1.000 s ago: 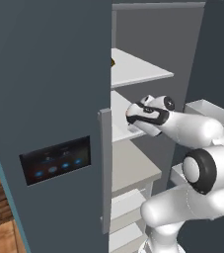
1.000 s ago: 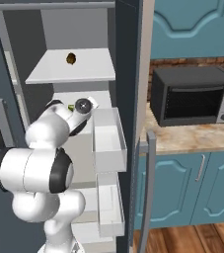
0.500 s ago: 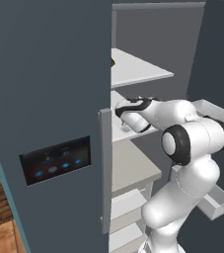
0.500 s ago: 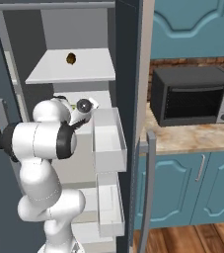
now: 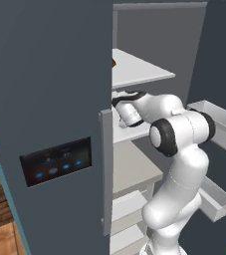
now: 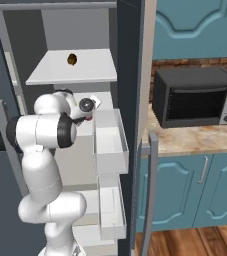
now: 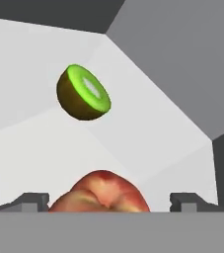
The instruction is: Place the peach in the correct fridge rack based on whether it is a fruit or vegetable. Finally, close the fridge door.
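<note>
White rounded arm [image 5: 184, 164] (dark joints), dark pincer tips [image 7: 34, 200].

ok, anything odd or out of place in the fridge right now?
Nothing stands out. The peach sits between the gripper's fingertips over the white fridge rack, with a halved kiwi further back on it. No spills or damage visible; the fridge door is open.

Teal cabinets [image 6: 195, 185], speckled counter [image 6: 195, 140], black toaster oven [image 6: 195, 97], wooden floor [image 6: 195, 240]

No legible text, labels or numbers. The fridge panel [image 5: 56, 163] shows blue lit icons only, too blurred to read.
</note>
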Robot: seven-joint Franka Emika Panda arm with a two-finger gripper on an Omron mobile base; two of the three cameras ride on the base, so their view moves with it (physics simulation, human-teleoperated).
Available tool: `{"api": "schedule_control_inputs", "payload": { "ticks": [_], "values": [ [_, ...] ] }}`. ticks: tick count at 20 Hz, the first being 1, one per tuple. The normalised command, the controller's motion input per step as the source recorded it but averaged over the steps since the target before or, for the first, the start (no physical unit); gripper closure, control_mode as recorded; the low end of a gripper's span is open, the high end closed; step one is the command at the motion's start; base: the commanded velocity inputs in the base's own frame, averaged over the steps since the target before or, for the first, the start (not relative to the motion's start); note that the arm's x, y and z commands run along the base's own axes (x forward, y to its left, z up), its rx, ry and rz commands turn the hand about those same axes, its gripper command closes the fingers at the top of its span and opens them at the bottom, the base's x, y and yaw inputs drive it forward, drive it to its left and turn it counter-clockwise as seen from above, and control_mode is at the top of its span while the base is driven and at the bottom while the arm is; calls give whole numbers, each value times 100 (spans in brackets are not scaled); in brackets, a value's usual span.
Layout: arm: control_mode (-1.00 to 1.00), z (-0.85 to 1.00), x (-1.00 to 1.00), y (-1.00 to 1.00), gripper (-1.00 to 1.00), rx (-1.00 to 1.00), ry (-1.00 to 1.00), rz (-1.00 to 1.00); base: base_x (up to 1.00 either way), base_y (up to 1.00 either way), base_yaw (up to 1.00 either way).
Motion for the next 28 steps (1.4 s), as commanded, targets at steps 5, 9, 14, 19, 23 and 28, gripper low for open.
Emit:
{"api": "schedule_control_inputs", "payload": {
  "ticks": [5, 9, 14, 19, 23, 28],
  "values": [
    [-100, 11, 0, 2, -100, -2, -13, 0, 0, 0, 0],
    [-100, 48, -10, 0, -100, 0, 0, 1, 0, 0, 0],
    [-100, 36, -37, 0, -100, -3, 0, 1, 0, 0, 0],
    [-100, 77, -29, 0, -100, -3, 0, 0, 0, 0, 0],
    [-100, 62, -37, 0, -100, -3, 7, 1, 0, 0, 0],
    [-100, 14, -69, -2, -100, -8, 23, 1, 0, 0, 0]
  ]
}}
